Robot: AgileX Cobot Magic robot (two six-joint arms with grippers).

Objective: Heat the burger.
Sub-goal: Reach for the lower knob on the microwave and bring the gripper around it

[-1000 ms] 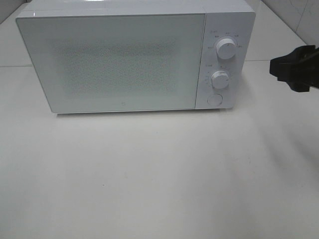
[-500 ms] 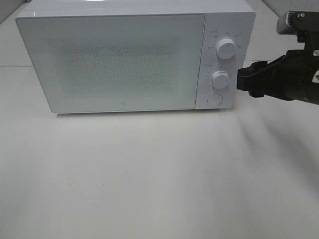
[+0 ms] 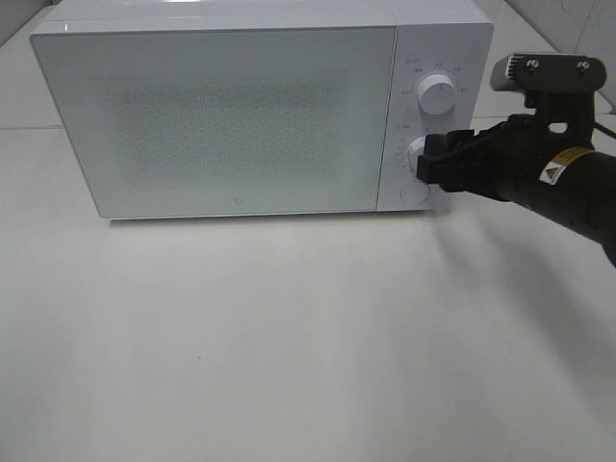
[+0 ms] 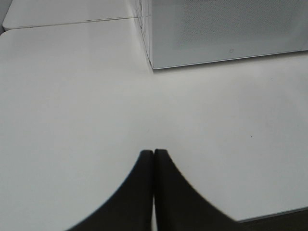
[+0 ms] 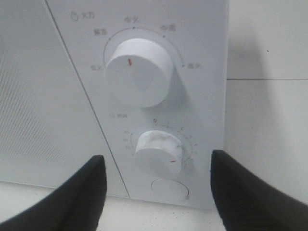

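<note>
Though shut, microwave (image 3: pixel 241 115) (right tool (image 3: pixel 428 162) nearby)

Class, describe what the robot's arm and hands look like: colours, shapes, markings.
The right hand and its arm are matte black; the arm bears a yellow warning-triangle label, with a grey two-screw bracket above. The left hand has black fingers curving to narrow tips.

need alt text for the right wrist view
The open right gripper faces the control panel of a white microwave, its fingers spread either side of the lower knob without touching it. The larger upper knob and a round button are also in view.
</note>
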